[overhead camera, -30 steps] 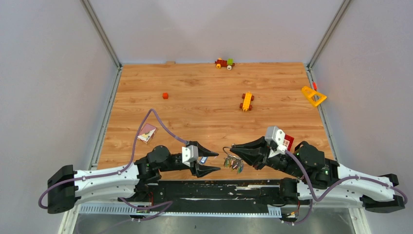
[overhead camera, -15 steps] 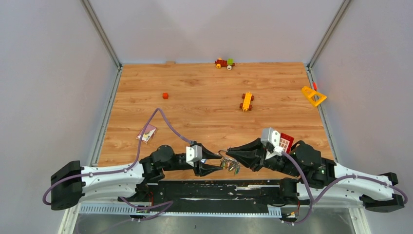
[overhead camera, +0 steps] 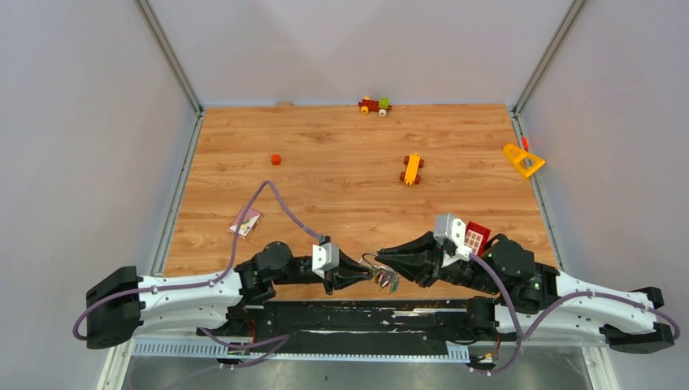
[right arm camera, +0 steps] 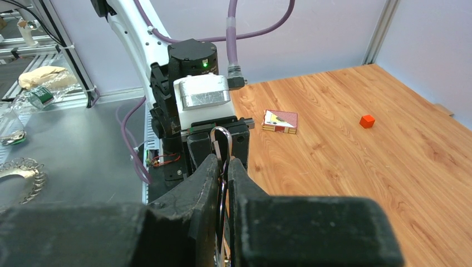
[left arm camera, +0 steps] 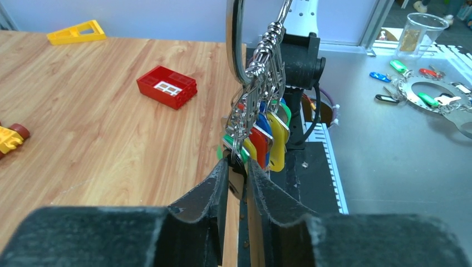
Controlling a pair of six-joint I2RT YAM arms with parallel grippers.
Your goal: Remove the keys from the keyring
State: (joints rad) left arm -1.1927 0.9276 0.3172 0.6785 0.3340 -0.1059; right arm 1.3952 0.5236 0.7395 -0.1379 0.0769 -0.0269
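Observation:
The keyring (left arm camera: 234, 44) is a silver wire loop hanging upright, with smaller rings (left arm camera: 262, 58) linked on it. The keys (left arm camera: 261, 139), with green, yellow, red and blue tags, hang below in a bunch. My left gripper (left arm camera: 238, 169) is shut on one key at the bottom of the bunch. My right gripper (right arm camera: 222, 162) is shut on the keyring loop (right arm camera: 222, 139), held above the table's near edge. In the top view the left gripper (overhead camera: 366, 279) and the right gripper (overhead camera: 380, 258) meet tip to tip at the keys (overhead camera: 385, 279).
A red brick (overhead camera: 477, 236) lies by the right wrist. A yellow toy car (overhead camera: 413, 169), a yellow wedge (overhead camera: 523, 160), a small red cube (overhead camera: 275, 159), a card box (overhead camera: 245, 222) and a toy train (overhead camera: 374, 105) lie on the table. Loose keys (left arm camera: 428, 97) lie beyond the table.
My left gripper moved right to the key bunch and closed from open onto a key. My right gripper shifted slightly left with the keyring.

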